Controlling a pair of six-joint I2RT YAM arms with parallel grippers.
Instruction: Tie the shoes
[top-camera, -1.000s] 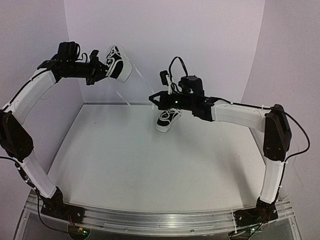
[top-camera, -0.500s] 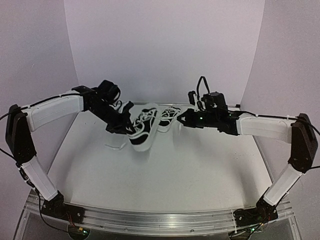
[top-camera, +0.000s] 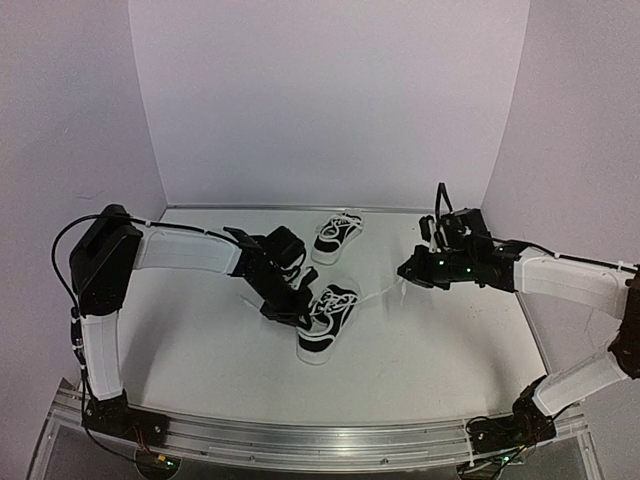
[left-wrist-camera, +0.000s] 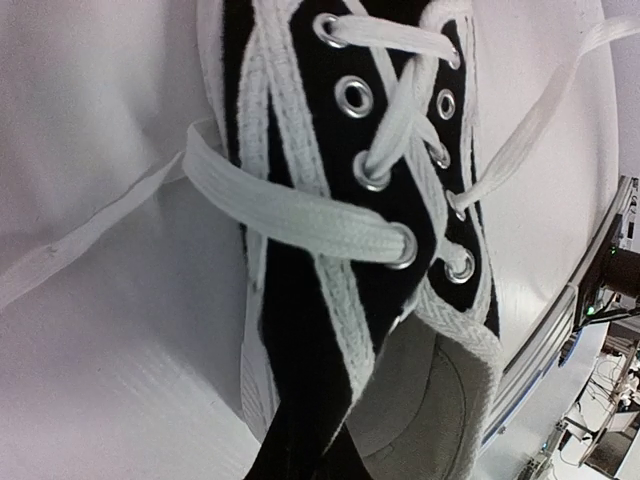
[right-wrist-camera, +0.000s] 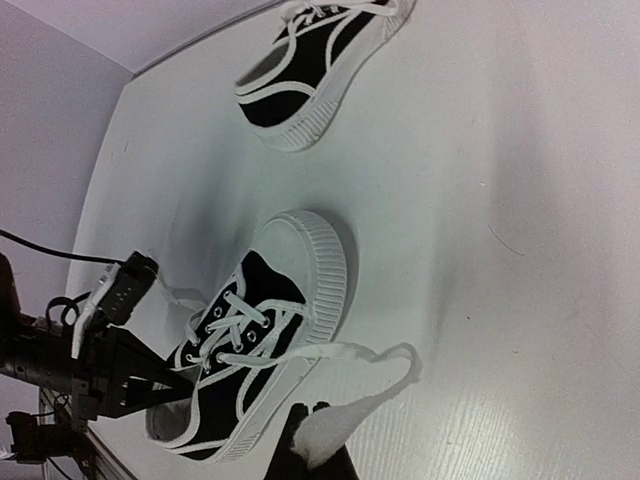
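Near shoe (top-camera: 325, 322) lies on the table (top-camera: 200, 330), around the centre. Left gripper (top-camera: 298, 312) sits at its 9 o'clock, jaws clamped narrow on the black collar edge near the heel. Right gripper (top-camera: 404, 272) is at the shoe's 2 o'clock, jaws pinched on a white lace (right-wrist-camera: 360, 352) from that shoe. Far shoe (top-camera: 336, 234) lies apart at 12 o'clock.

We see a white bench (top-camera: 200, 345) carrying two black sneakers: the far sneaker (top-camera: 336, 235) by the back wall and the near sneaker (top-camera: 328, 325) mid-bench, its white lace (right-wrist-camera: 345, 350) trailing across the surface.
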